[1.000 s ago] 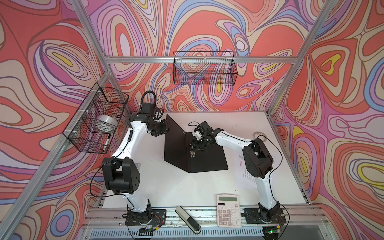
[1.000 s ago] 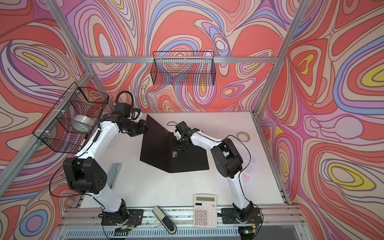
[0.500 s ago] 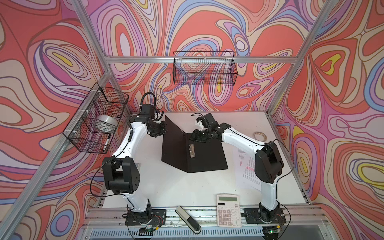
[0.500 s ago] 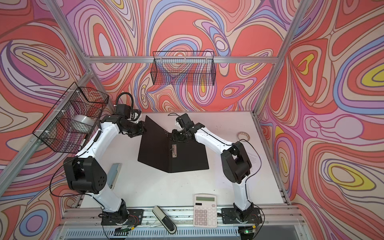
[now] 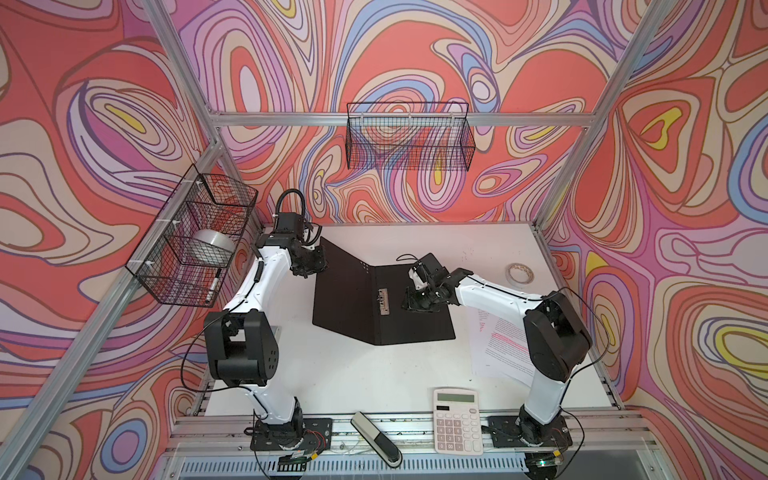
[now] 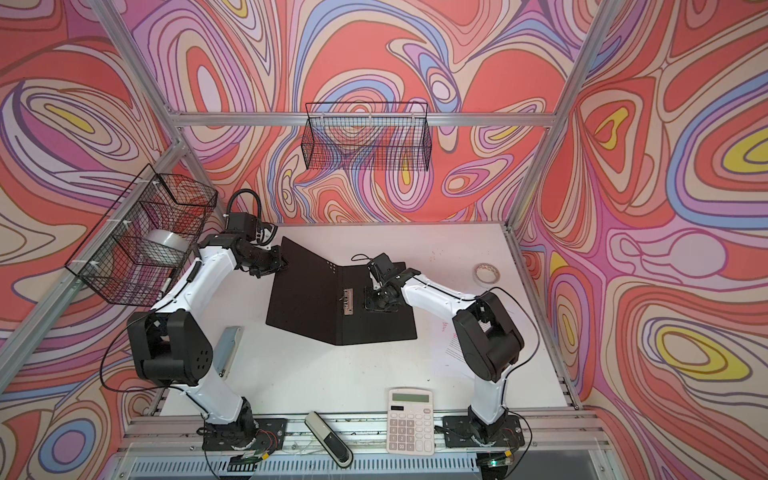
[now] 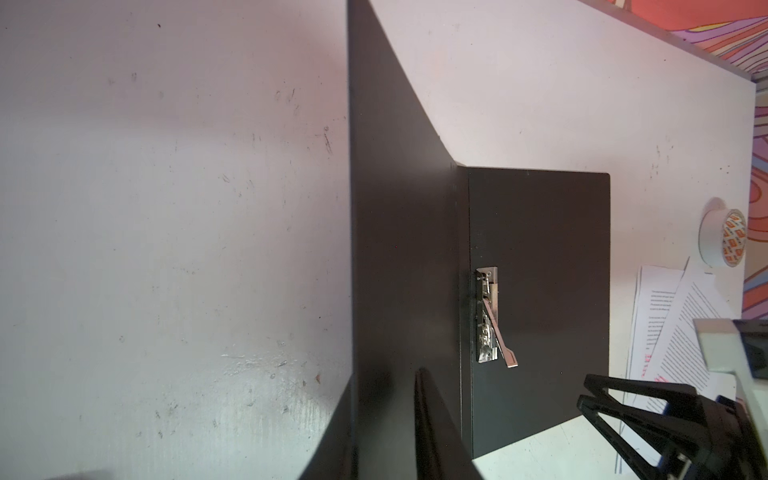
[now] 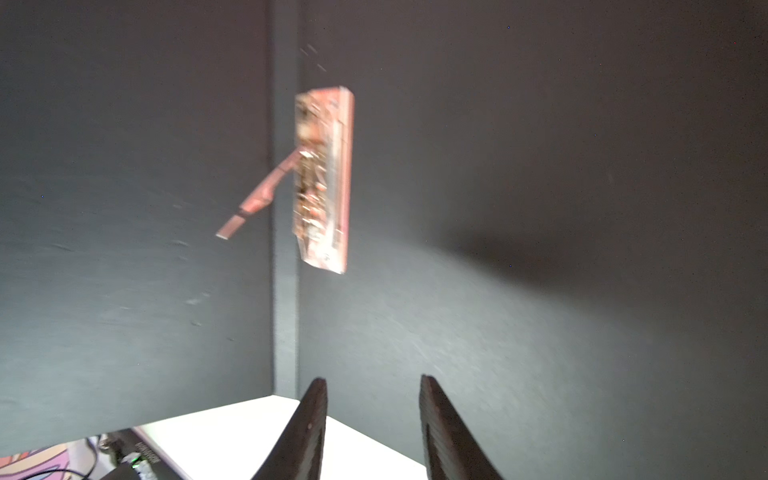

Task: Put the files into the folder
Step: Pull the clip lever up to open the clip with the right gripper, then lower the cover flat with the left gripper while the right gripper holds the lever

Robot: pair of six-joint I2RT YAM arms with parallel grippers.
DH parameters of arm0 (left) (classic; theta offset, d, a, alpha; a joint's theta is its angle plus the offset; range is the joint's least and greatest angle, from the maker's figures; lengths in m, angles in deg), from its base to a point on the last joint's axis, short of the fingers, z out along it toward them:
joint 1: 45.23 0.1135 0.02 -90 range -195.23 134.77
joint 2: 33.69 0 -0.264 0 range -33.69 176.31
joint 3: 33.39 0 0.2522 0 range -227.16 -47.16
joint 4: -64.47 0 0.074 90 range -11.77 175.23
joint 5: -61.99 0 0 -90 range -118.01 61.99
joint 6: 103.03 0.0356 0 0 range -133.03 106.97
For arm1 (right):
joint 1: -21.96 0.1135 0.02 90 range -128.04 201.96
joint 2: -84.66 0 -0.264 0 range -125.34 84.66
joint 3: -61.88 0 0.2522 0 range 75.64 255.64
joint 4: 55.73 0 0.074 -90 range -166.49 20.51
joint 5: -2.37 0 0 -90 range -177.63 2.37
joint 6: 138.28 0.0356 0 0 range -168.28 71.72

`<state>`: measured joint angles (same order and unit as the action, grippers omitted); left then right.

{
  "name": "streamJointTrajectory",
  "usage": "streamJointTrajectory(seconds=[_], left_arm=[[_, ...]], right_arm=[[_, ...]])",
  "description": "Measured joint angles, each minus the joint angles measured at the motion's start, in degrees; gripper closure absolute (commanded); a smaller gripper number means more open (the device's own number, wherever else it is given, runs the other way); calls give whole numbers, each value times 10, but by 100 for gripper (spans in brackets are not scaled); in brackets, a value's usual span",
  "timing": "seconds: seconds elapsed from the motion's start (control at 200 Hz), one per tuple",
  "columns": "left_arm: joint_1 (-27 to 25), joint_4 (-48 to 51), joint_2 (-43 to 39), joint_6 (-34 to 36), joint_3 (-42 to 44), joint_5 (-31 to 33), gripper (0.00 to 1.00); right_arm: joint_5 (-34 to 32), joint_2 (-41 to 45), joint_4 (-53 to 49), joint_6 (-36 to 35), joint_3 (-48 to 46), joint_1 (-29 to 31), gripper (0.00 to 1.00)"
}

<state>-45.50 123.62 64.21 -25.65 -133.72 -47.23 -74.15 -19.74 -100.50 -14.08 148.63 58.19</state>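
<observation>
The folder [image 5: 353, 299] [image 6: 311, 299] lies open on the white table, black inside up. Its right leaf [image 7: 540, 270] [image 8: 540, 166] lies flat and its left cover stands tilted up. The metal spine clip [image 5: 382, 302] [image 6: 347, 302] [image 7: 488, 320] [image 8: 324, 178] has its lever raised. My left gripper [image 5: 320, 266] [image 6: 282, 266] [image 7: 384, 395] is at the cover's far corner, jaws slightly apart with the cover's edge between them. Over the right leaf beside the clip, my right gripper [image 5: 409, 305] [image 6: 372, 305] [image 8: 372, 380] is open and empty. The files [image 5: 498, 345] [image 6: 449, 349] [image 7: 673, 316] lie right of the folder, partly under the right arm.
A tape roll [image 5: 519, 274] [image 7: 723, 237] lies at the far right. A white calculator [image 5: 457, 419] and a black-and-silver stapler [image 5: 376, 440] sit at the front edge. A grey metal piece [image 6: 227, 351] lies by the left arm. Wire baskets [image 5: 191, 237] hang on the walls.
My right gripper left the spine clip, swung to the folder's far end, then came back over the right leaf. The left jaws have parted a little; the raised cover leans slightly lower.
</observation>
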Motion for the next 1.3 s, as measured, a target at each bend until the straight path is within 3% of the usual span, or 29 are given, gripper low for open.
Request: streamJointTrajectory(seconds=[0.406, 0.491, 0.586, 0.876, 1.297], left_arm=[[0, -3, 21, 11, 0, 31, 41], [0, -3, 23, 14, 0, 42, 24], [0, -2, 24, 20, 0, 55, 17], [0, -2, 24, 37, 0, 87, 11], [0, -2, 33, 42, -12, 93, 10]], right_arm=[[40, 41, 76, 26, -50, -2, 63], [44, 41, 82, 26, -50, -2, 63], [48, 39, 88, 26, -50, -2, 63], [62, 1, 100, 26, -50, -2, 64], [90, -20, 118, 29, -42, -2, 65]])
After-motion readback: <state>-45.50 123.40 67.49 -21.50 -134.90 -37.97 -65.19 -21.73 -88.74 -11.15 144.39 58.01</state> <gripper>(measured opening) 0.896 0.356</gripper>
